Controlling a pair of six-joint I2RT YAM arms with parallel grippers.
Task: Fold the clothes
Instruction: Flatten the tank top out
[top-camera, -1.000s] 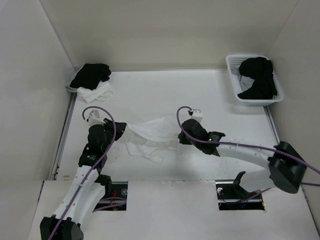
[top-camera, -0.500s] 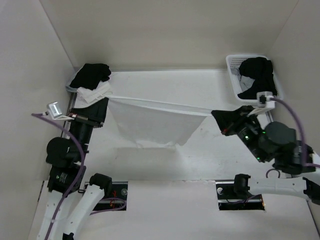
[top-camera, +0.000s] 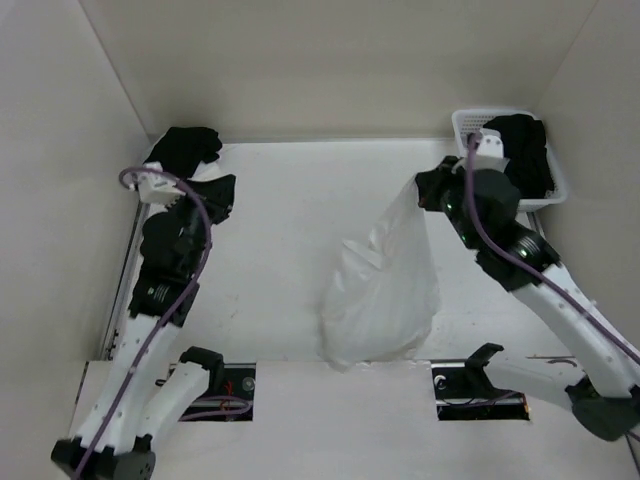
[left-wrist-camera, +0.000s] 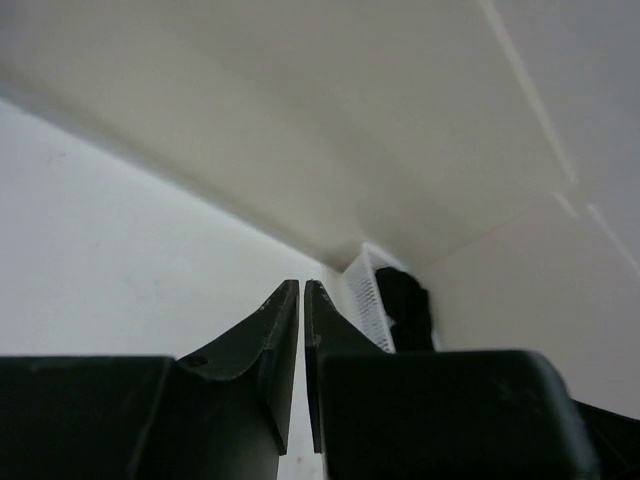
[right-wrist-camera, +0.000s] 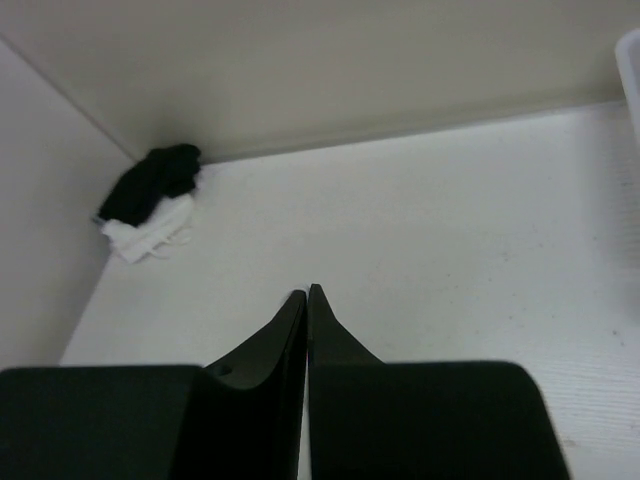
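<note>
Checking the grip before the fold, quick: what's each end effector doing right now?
Left end effector: closed, empty.
Right end effector: closed on the white camisole.

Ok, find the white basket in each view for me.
Top external: the white basket sits upper right, a black garment in it.
Left wrist: just right of and below centre, same black garment inside.
Right wrist: only a sliver, apparently its rim, at the right edge.
Shared landmark: the back wall, behind the basket in every view.
</note>
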